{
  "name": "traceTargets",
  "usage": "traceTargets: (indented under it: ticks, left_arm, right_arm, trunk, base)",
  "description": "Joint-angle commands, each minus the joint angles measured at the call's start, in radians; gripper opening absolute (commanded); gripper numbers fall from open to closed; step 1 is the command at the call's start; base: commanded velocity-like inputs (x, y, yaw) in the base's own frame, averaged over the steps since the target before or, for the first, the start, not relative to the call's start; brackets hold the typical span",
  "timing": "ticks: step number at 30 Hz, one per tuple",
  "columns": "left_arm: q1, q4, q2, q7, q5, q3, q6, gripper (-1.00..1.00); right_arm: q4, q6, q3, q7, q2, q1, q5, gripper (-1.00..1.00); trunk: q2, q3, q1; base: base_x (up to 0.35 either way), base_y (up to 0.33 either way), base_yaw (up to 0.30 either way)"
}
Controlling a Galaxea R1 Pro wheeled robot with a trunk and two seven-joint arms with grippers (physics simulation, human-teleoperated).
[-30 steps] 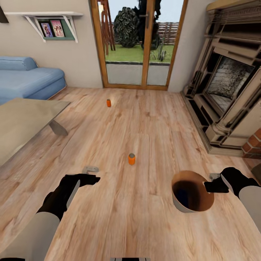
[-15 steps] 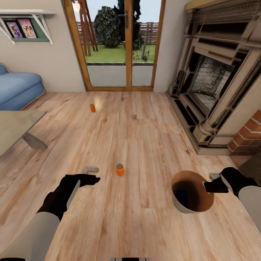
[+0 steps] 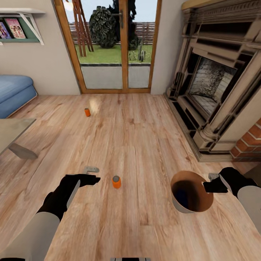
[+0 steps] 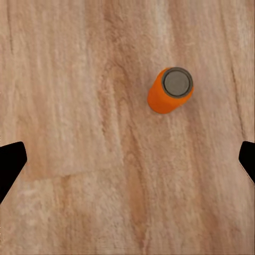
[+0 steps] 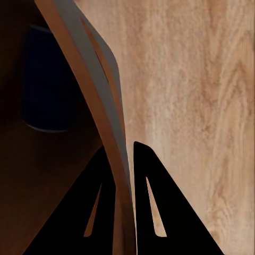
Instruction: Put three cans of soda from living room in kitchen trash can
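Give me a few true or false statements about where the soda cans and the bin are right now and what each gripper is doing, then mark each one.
1. The right gripper pinches the rim of the bin. True.
2. A dark blue can lies inside the bin. True.
3. The left gripper holds an orange can. False: its fingers are spread with nothing between them, and the near orange can stands on the floor beside it.
4. The far orange can sits on the coffee table. False: it stands on the floor, toward the glass doors.
5. The near orange can stands upright. True.
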Motion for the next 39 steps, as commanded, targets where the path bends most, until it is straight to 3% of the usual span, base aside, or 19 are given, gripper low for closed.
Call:
traceTargets:
  ticks: [1,12,26,39]
  left_arm:
    - [0.0,0.0,0.0,0.0,0.0,0.0,0.0,1.0]
    - [0.0,0.0,-0.001,0.0,0.0,0.0,0.003,1.0]
    - [0.0,0.001,-0.001,0.0,0.0,0.0,0.009,1.0]
    - [0.001,0.002,-0.001,0.002,-0.002,0.0,0.015,1.0]
  right_arm:
    - [0.0,0.002,-0.004,0.004,0.0,-0.001,-0.013,-1.0]
    - [0.0,0.001,-0.004,0.003,0.002,-0.001,-0.013,-1.0]
    - [-0.001,0.001,-0.004,0.001,0.004,-0.001,-0.013,-1.0]
    - [0.0,0.001,-0.004,0.0,0.01,-0.001,-0.013,-1.0]
  trunk:
    - [0.0,0.0,0.0]
    - [0.0,0.001,0.0]
    - [0.0,0.011,0.0]
    - [0.0,0.011,0.0]
  base:
    - [0.322,0.0,-0.002]
    - [0.322,0.0,-0.01]
    - [0.311,0.0,-0.134]
    - [0.084,0.0,-0.006]
